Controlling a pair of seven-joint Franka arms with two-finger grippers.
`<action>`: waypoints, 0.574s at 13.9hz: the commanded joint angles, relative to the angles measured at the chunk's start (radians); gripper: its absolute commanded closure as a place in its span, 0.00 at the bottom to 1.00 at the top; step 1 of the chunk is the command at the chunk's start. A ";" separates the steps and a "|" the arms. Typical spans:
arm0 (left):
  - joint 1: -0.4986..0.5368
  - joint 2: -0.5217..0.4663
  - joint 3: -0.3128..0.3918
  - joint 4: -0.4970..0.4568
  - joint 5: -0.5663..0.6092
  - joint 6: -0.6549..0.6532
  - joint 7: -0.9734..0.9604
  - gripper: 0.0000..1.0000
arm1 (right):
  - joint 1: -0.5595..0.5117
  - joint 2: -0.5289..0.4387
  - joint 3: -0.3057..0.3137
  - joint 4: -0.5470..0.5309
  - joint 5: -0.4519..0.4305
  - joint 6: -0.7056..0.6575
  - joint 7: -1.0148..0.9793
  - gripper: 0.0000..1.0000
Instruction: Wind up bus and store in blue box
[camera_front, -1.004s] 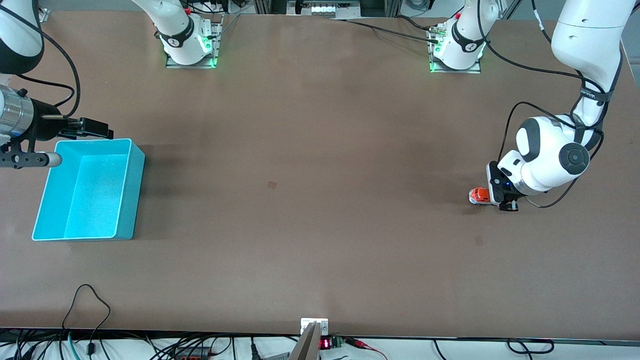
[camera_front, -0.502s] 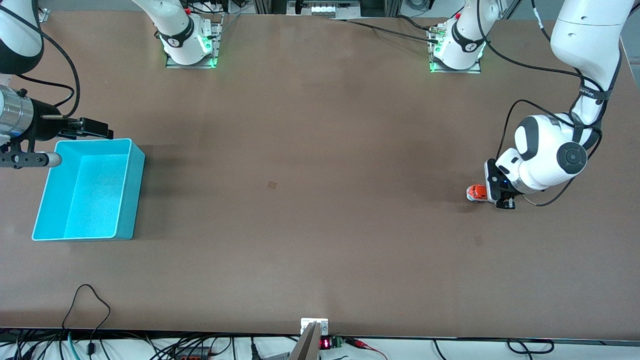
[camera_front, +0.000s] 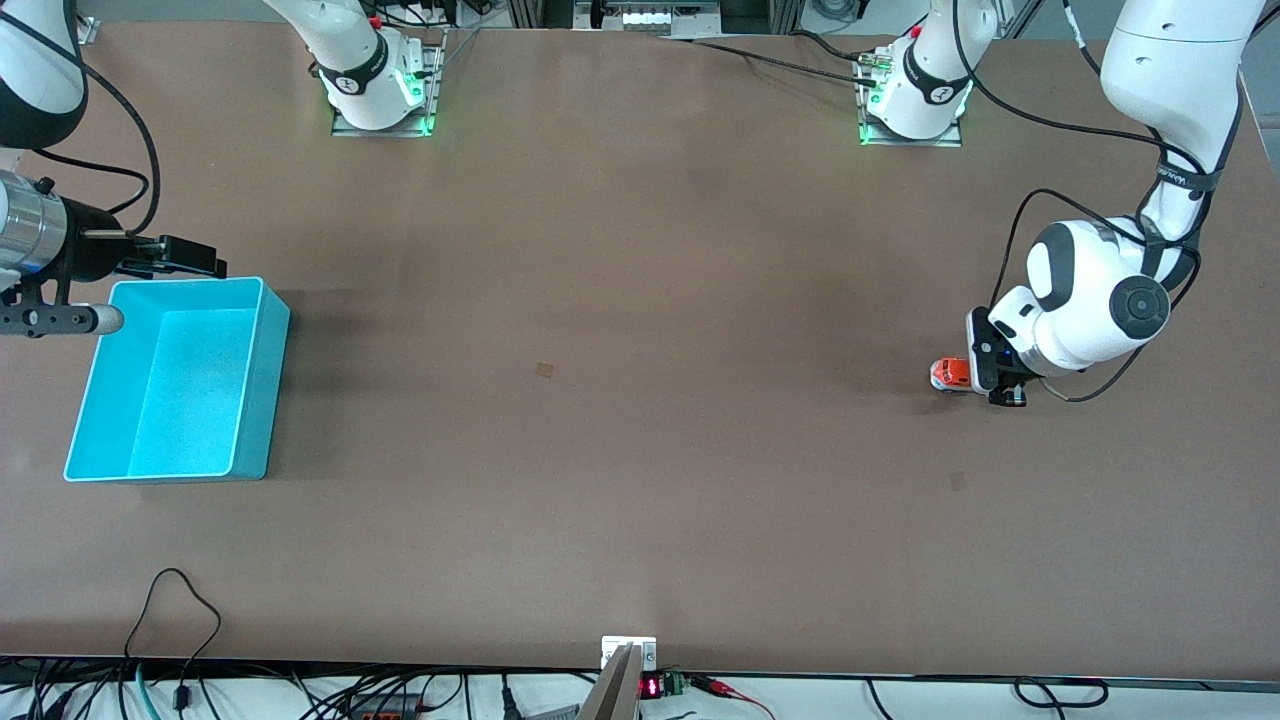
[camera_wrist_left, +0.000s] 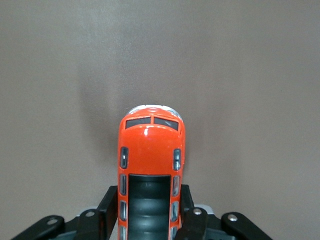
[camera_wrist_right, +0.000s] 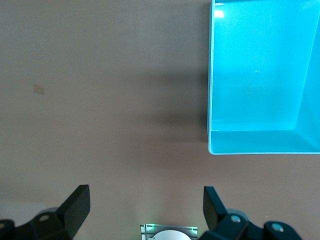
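Note:
The orange-red bus (camera_front: 948, 374) with dark roof panels is down at table level near the left arm's end of the table. My left gripper (camera_front: 982, 384) is shut on its rear sides. In the left wrist view the bus (camera_wrist_left: 151, 150) points away from the wrist, with a black finger (camera_wrist_left: 111, 202) pressed on each side of it, and my left gripper (camera_wrist_left: 150, 202) holds it. The blue box (camera_front: 262, 400) stands empty at the right arm's end; it also shows in the right wrist view (camera_wrist_right: 260, 142). My right gripper (camera_front: 205, 258) waits open beside the box's rim (camera_wrist_right: 145, 196).
Both arm bases (camera_front: 380, 95) (camera_front: 912, 100) stand on green-lit plates along the table's edge farthest from the front camera. A small dark mark (camera_front: 544, 370) lies mid-table. Cables (camera_front: 180, 600) hang at the edge nearest that camera. Bare brown table lies between bus and box.
My left gripper has moved the bus a little toward the right arm's end and away from the front camera. The right arm and the box have not moved.

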 joint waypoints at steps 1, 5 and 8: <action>0.009 -0.022 -0.009 -0.037 -0.015 -0.003 -0.006 0.77 | -0.007 0.009 -0.002 0.020 0.023 -0.013 -0.020 0.00; 0.019 -0.017 -0.007 -0.034 -0.015 0.001 -0.028 0.77 | -0.006 0.009 -0.002 0.021 0.023 -0.013 -0.020 0.00; 0.017 -0.005 -0.009 -0.029 -0.013 0.001 -0.028 0.77 | -0.007 0.009 -0.002 0.020 0.023 -0.015 -0.020 0.00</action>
